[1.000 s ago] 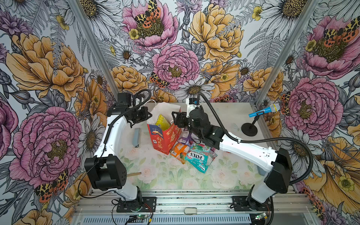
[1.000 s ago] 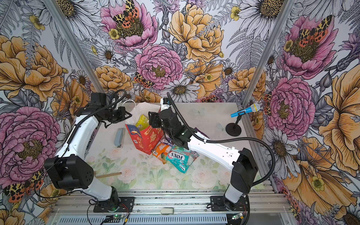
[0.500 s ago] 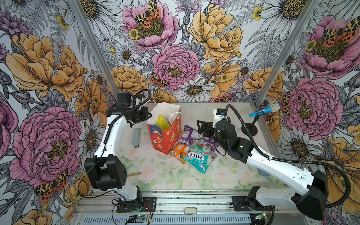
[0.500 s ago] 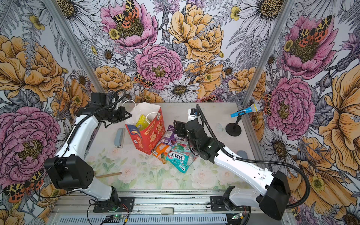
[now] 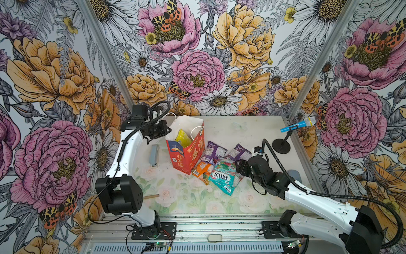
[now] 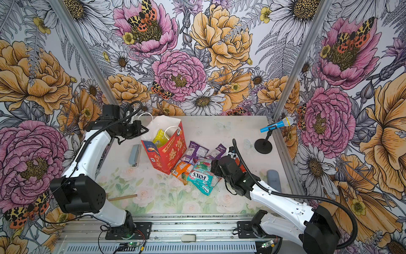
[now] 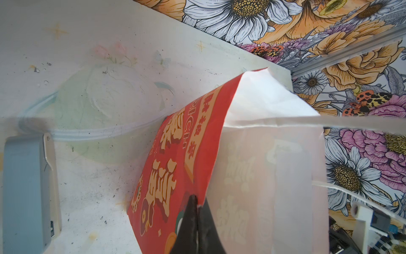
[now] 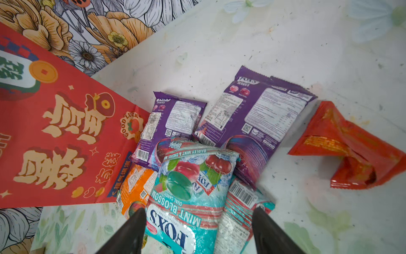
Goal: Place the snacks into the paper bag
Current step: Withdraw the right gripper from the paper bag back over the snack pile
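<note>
- Looking down on a pale flower-print tabletop (image 5: 241, 132) boxed in by floral wallpaper.
- Seeing the paper bag (image 5: 186, 158) standing upright left of centre in both top views, with its mouth open and white lining showing.
- Spotting a yellow packet (image 5: 182, 138) sitting inside the bag, its upper part showing through the open mouth.
- Reading the left gripper (image 7: 196, 199) as pinched tight on the bag's top edge: one finger on the red outside, one on the white inside.
- Finding the other snacks heaped on the table just right of the bag's base.
- Seeing a purple packet (image 8: 173, 125) touching the bag wall, and a second purple packet (image 8: 259, 114) lying beside it.
- Noting an orange packet (image 8: 136, 187) lying against the bag's lower edge.
- Noting the teal FOX'S packet (image 8: 191, 198) lying on top at the front, overlapping the orange one and both purple ones.
- Catching a striped packet (image 8: 241, 198) with a barcode lying partly under the teal one.
- Seeing a red-orange triangular packet (image 8: 351, 149) lying apart from the heap, beyond the second purple packet; mostly hidden in the top views.
- Reading the right gripper (image 8: 198, 217) as spread wide over the teal packet, one finger on each side; not resolving any contact.
- Logging a grey block (image 5: 153, 154) lying flat left of the bag, apart from it.
- Logging a blue toy microphone (image 5: 296, 125) standing on its black stand at the far right edge, well apart.
</note>
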You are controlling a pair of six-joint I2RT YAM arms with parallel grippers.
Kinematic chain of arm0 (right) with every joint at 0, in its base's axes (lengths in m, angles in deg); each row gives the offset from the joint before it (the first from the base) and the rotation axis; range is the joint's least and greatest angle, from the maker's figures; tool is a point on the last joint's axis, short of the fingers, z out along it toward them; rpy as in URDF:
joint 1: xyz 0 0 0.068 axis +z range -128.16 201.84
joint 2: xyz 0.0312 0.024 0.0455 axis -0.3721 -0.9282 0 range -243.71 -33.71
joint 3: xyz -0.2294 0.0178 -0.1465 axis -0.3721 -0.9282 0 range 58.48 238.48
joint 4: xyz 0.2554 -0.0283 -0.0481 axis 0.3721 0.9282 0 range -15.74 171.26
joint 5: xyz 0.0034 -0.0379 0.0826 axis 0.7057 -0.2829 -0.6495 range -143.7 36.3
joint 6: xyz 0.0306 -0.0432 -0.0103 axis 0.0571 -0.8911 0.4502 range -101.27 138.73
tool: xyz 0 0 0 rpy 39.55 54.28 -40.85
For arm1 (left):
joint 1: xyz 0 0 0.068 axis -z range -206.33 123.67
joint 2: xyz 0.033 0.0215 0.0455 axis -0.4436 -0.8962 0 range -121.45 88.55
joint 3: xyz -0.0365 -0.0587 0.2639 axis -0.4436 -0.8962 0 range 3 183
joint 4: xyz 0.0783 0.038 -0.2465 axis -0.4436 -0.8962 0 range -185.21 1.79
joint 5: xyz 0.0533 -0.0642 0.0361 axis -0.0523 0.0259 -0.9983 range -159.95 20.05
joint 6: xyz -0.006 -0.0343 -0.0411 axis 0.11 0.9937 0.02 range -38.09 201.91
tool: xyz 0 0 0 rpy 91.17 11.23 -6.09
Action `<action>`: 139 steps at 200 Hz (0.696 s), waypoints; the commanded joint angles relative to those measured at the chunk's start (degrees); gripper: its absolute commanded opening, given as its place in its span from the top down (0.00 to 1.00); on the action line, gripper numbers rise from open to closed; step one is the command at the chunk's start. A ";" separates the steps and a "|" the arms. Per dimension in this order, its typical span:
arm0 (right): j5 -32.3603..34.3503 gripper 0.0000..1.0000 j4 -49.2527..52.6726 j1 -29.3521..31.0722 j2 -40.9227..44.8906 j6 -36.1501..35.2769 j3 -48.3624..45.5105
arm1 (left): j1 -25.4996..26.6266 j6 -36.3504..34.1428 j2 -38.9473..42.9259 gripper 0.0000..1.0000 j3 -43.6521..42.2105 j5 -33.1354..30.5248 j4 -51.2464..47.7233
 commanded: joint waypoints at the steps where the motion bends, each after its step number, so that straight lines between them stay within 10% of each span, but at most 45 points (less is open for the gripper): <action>1: -3.33 0.24 -0.38 -0.36 -2.66 1.80 -0.63 | -0.56 0.56 1.26 1.00 -0.63 0.66 0.69; 139: -13.31 0.33 -21.50 -3.59 -12.43 7.60 -11.00 | -0.22 0.67 0.85 1.00 -0.76 0.66 0.74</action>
